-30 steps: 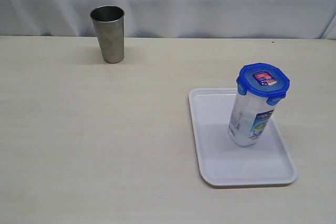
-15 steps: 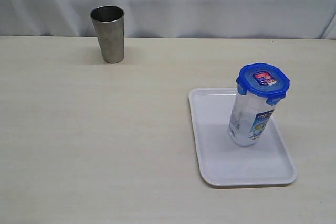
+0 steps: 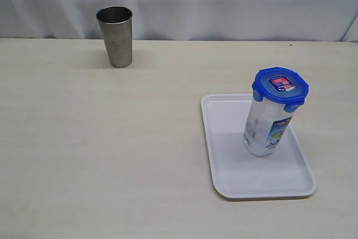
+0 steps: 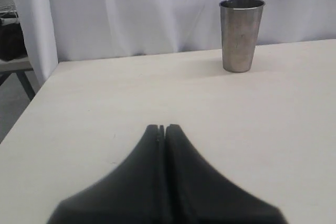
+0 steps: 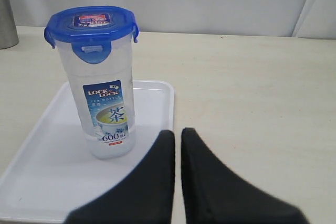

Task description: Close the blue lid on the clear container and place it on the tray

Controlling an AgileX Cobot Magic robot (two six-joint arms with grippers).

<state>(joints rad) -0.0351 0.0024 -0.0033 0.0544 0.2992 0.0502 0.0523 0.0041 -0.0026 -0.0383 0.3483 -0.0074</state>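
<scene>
The left gripper is seen closed on nothing above the bare table. Farther off, a steel cup is set upright before a white curtain. The right gripper is likewise closed and empty, and part of the tray is hidden behind its fingers. Near its tips, untouched, the clear container is stood upright on the tray. The blue lid is seated on it, with the visible flap folded down.

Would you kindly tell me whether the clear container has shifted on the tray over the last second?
No. The clear container stands at the same spot relative to the rim of the tray.
</scene>
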